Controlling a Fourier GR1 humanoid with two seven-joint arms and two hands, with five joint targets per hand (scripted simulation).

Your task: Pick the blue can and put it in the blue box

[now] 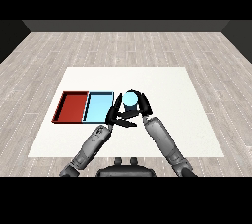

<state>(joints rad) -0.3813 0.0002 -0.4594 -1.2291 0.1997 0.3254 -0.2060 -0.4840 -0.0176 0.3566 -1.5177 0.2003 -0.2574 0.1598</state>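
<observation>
The blue can [130, 100] shows its light blue top just right of the light blue tray [98, 106]. My right hand [143, 106] is curled round the can, with black fingers wrapping its right side and its near side. My left hand [112, 115] sits close to the can's left, over the blue tray's right edge, with its fingers relaxed and holding nothing. The hands hide the can's lower body, so I cannot tell whether it rests on the table or is lifted.
The red tray [71, 107] lies directly left of the blue tray, sharing a side with it. Both trays lie on the left half of the white table [172, 95]. A grey plank floor surrounds the table.
</observation>
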